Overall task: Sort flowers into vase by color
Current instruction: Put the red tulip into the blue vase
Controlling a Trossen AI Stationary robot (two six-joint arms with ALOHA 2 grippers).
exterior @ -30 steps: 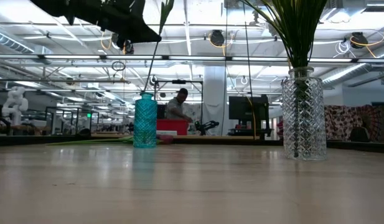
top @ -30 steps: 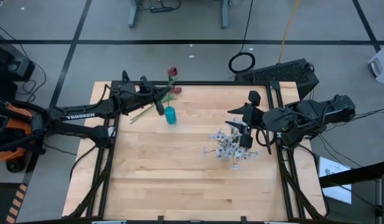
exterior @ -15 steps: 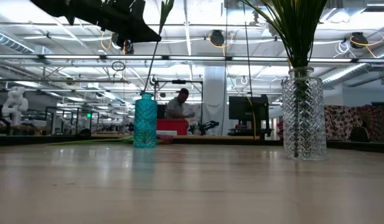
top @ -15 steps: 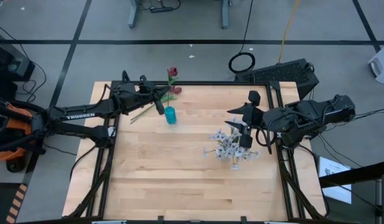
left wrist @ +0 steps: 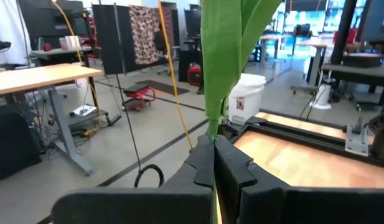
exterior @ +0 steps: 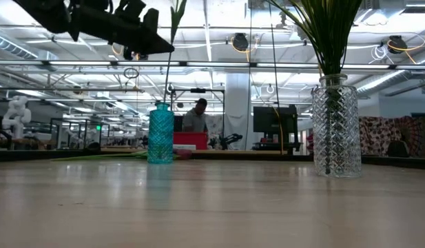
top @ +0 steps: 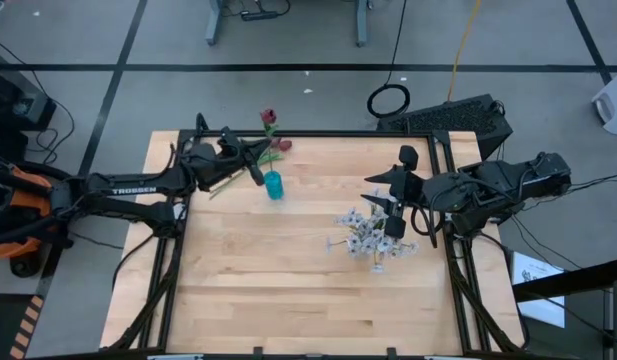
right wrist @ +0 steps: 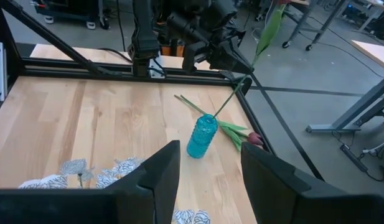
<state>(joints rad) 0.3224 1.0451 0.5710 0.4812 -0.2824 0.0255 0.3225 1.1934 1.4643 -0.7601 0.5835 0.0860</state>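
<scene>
A robotics lab or open workshop hall is showing here — ceiling strip lights (exterior: 219, 65) are glowing over rows of framed workbenches (exterior: 74, 131), a person (exterior: 195, 116) is sitting among monitors (exterior: 274, 120), and cables (top: 390, 100) are trailing across the taped concrete floor (top: 308, 40).

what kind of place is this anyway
Most likely a robotics lab or workshop in a big open industrial hall. Beyond the wooden table the low view shows rows of workbenches, monitors and a person at a station, under exposed ceiling beams.
</scene>
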